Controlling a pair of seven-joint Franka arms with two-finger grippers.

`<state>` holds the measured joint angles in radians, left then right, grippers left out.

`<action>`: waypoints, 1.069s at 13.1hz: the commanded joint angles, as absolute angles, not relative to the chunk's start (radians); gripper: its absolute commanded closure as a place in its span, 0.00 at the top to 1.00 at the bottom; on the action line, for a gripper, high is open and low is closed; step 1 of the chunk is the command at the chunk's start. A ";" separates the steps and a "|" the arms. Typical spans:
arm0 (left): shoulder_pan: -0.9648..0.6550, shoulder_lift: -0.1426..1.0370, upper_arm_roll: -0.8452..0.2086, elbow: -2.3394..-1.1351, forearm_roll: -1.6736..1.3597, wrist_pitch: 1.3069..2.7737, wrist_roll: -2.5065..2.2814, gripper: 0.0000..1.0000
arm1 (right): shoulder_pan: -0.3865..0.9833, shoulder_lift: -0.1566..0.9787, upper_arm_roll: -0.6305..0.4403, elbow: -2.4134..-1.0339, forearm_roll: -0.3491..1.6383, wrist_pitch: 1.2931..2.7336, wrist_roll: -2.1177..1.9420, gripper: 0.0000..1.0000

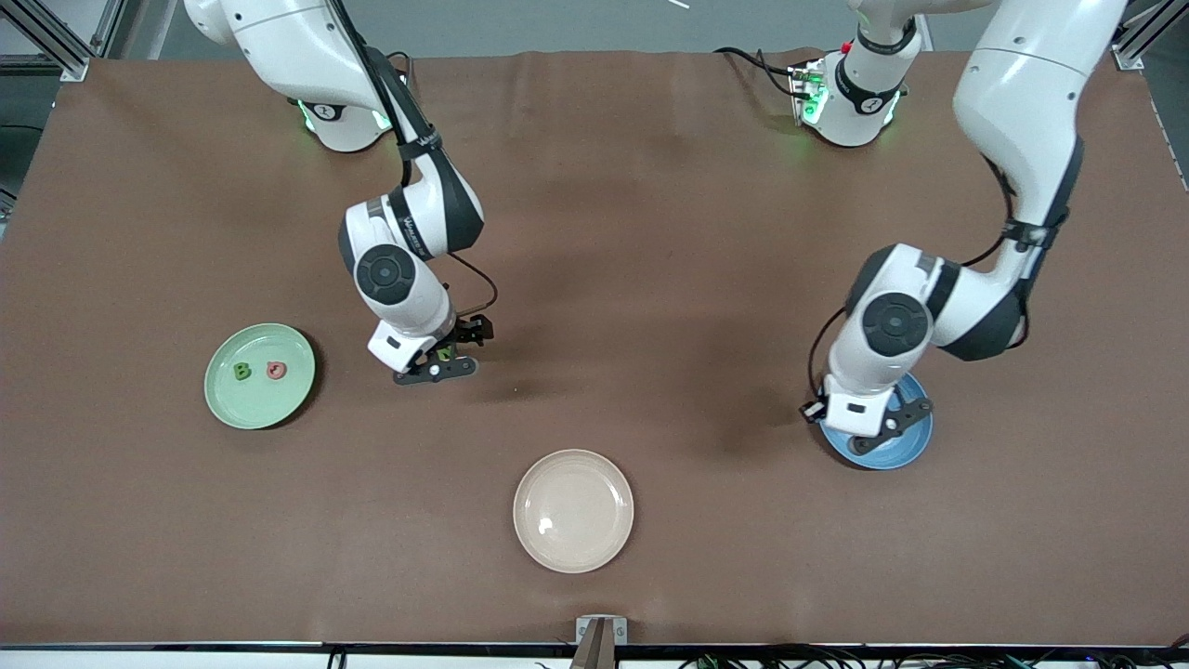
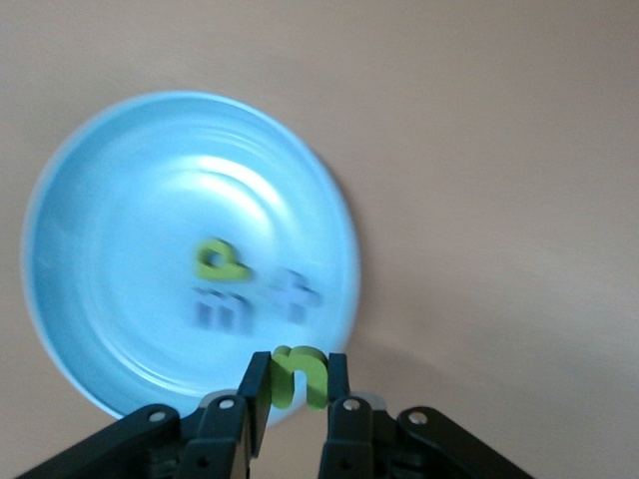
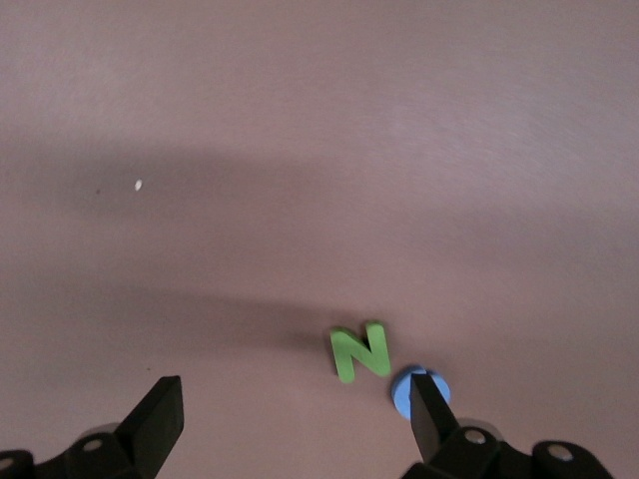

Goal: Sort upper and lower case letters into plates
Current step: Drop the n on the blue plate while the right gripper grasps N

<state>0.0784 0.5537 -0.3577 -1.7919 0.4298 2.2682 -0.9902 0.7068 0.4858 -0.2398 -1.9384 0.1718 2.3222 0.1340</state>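
Front view: two arms at work over a brown table (image 1: 650, 279), one at each coloured plate's end.

Toward the left arm's end, the left gripper (image 2: 296, 399) hangs over the rim of the blue plate (image 2: 110, 200), its jaws clamped on a green n (image 2: 300, 374); inside that plate lie a green p (image 2: 220, 261), a blue m (image 2: 222, 309) and a blue t (image 2: 297, 296). The right gripper (image 3: 290, 419) hovers low over the bare table with its fingers (image 3: 158, 419) spread wide, a green N (image 3: 359, 351) lying on the table between them and a blue letter (image 3: 404, 387), partly hidden, below one fingertip. At nine o'clock from that gripper sits the mint green plate (image 1: 228, 409), holding a green B (image 1: 242, 372) and a pink-red Q (image 1: 276, 370). A cream-beige plate (image 1: 573, 510) lies at six o'clock of the table's centre, nearest the front camera.
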 commanded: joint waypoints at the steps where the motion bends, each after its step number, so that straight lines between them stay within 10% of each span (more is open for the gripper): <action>1: 0.179 0.508 -0.383 -1.867 0.439 2.275 -0.852 0.05 | 0.689 0.509 -0.249 -1.928 0.160 2.335 -0.012 1.00; 3: 0.259 0.506 -0.425 -1.882 0.439 2.279 -0.792 0.19 | 0.684 0.517 -0.249 -1.956 0.160 2.380 -0.069 1.00; 4: 0.285 0.506 -0.437 -1.884 0.439 2.278 -0.760 0.43 | 0.684 0.522 -0.249 -1.982 0.160 2.434 -0.086 1.00; 5: 0.299 0.505 -0.440 -1.884 0.439 2.275 -0.715 0.98 | 0.683 0.534 -0.249 -1.993 0.161 2.471 -0.092 1.00; 14: 0.302 0.396 -0.584 -1.697 0.428 1.990 -0.698 1.00 | 0.681 0.543 -0.247 -2.023 0.170 2.431 -0.081 0.74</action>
